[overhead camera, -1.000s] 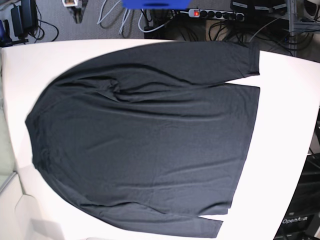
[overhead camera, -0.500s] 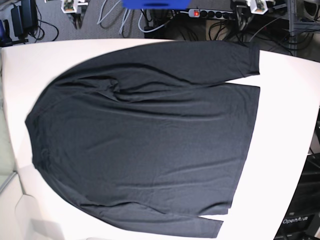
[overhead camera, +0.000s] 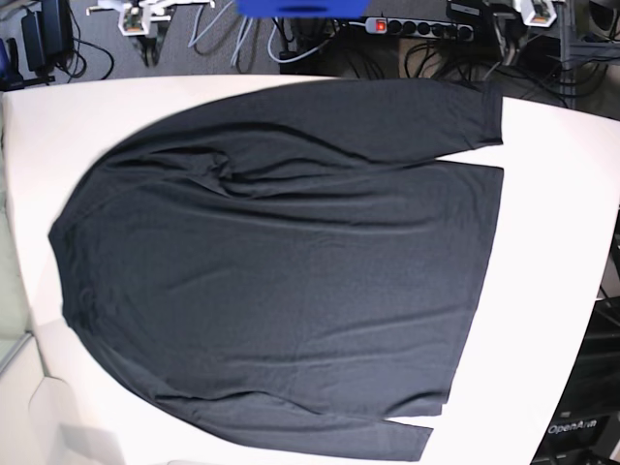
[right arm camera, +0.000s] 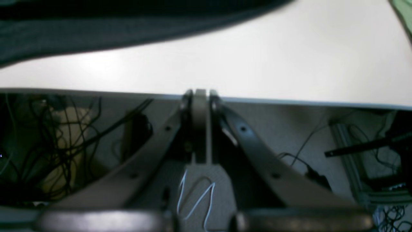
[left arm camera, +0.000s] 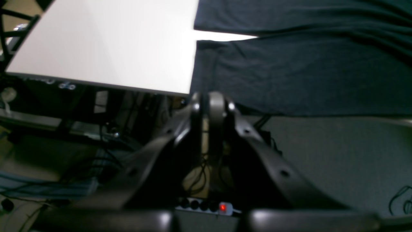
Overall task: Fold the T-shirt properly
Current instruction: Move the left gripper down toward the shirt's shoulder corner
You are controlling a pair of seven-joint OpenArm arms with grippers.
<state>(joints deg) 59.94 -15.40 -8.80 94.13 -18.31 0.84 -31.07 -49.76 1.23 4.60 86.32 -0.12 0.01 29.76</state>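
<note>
Right now the T-shirt (overhead camera: 281,271) lies spread flat on the white table (overhead camera: 562,242), collar end toward the base view's left, hem toward its right, with one long sleeve (overhead camera: 387,121) laid along the far edge and the other along the near edge. No fold has been made yet.

Both arms sit off the table's far edge, above the floor cables. The left gripper (left arm camera: 210,103) has its jaws pressed together with nothing between them, just short of the table edge near the sleeve cuff and hem corner (left arm camera: 206,48). The right gripper (right arm camera: 199,96) is likewise closed and empty, facing bare tabletop with the shirt's curved shoulder edge (right arm camera: 128,32) beyond.

The fabric looks thin, soft and a little shiny, so it is likely light, limp and apt to slide on the smooth top; a single-point pinch would probably drag and bunch it. Good places to take hold seem to be the far sleeve's cuff and the shoulder seam, one per gripper, pinching the edge so both layers lift together.
</note>
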